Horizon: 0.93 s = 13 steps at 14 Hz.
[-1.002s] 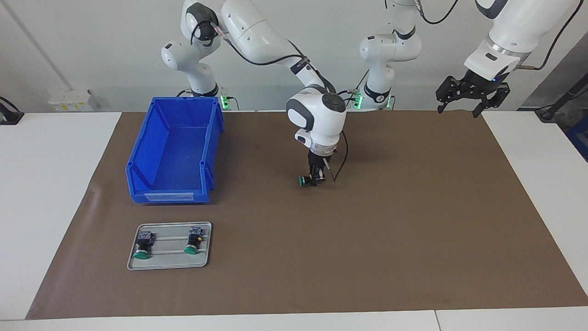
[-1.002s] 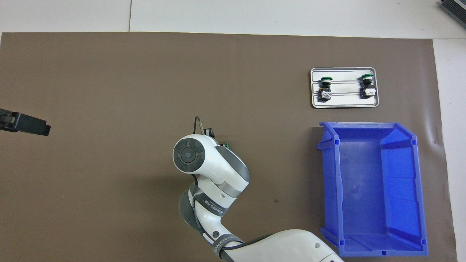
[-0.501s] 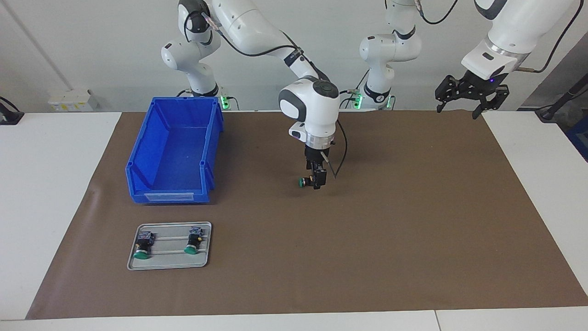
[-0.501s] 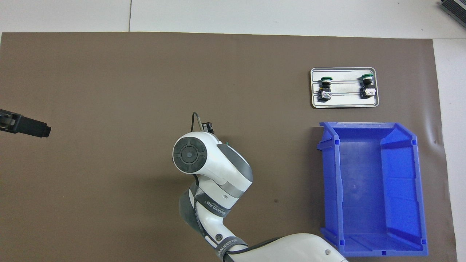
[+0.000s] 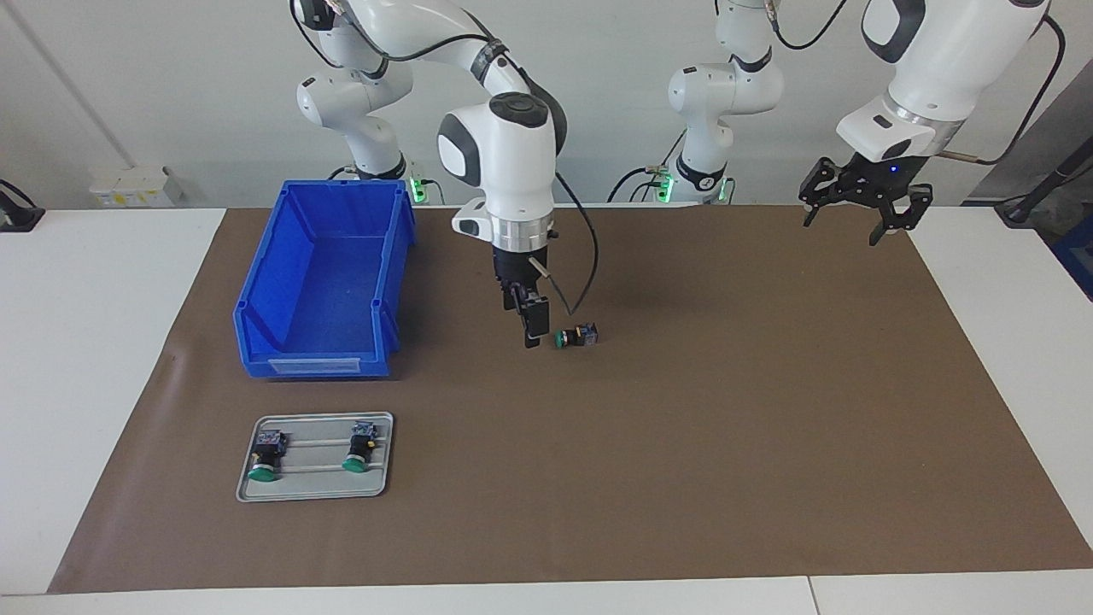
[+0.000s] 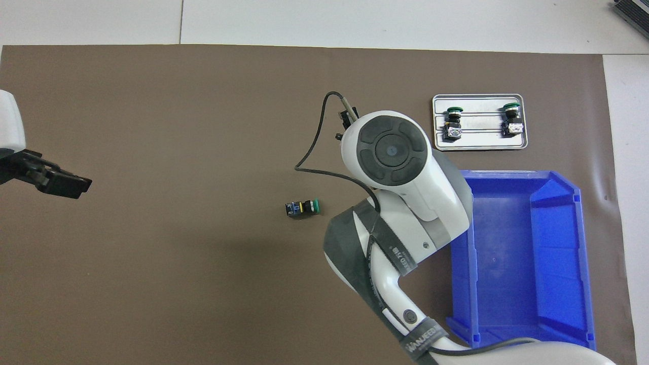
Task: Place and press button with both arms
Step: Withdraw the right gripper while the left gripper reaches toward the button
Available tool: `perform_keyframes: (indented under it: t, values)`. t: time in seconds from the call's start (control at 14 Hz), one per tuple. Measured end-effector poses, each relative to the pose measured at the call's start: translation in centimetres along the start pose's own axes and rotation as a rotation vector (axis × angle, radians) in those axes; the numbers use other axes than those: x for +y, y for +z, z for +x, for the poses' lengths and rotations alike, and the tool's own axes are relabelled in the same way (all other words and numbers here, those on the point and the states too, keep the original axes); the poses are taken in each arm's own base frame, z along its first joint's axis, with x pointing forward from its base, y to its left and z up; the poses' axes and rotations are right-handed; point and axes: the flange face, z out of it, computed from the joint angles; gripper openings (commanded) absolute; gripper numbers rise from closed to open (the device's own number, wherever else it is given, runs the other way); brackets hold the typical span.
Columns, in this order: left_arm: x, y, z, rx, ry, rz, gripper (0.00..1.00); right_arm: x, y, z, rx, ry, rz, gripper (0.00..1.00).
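Observation:
The button (image 5: 574, 336) (image 6: 302, 208) lies on its side on the brown mat near the table's middle. Its green cap points toward the right arm's end. My right gripper (image 5: 530, 337) hangs open well above the mat, clear of the button, holding nothing. In the overhead view the right arm's wrist (image 6: 390, 152) hides that gripper. My left gripper (image 5: 844, 224) (image 6: 76, 183) waits open and empty in the air over the mat's edge at the left arm's end.
A blue bin (image 5: 320, 273) (image 6: 517, 263) stands toward the right arm's end. Farther from the robots lies a grey tray (image 5: 316, 489) (image 6: 479, 147) with two more green-capped buttons (image 5: 266, 457) (image 5: 359, 453).
My right gripper let go of the button, rose and swung toward the grey tray. The button now lies free on the mat. The left gripper shifted slightly.

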Motion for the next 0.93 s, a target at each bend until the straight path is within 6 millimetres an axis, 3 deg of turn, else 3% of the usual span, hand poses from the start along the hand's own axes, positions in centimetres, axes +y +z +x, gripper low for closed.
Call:
perform_keyframes:
  t: [0.21, 0.43, 0.79, 0.93]
  values:
    - [2.6, 1.0, 1.2, 0.014, 0.207, -0.02, 1.0, 1.8, -0.8, 8.6, -0.021, -0.19, -0.013, 1.0]
    - [5.0, 2.7, 2.5, 0.014, 0.398, -0.027, 1.0, 5.3, -2.6, 16.6, -0.041, -0.391, -0.054, 1.0]
    - [10.2, 6.5, 5.1, 0.033, 0.577, -0.028, 0.99, 11.3, -6.6, 24.6, -0.103, -0.809, -0.113, 1.0]
    - [12.4, 8.9, 6.2, 0.033, 0.628, -0.031, 1.0, 14.3, -9.1, 27.5, -0.131, -0.883, -0.111, 1.0]
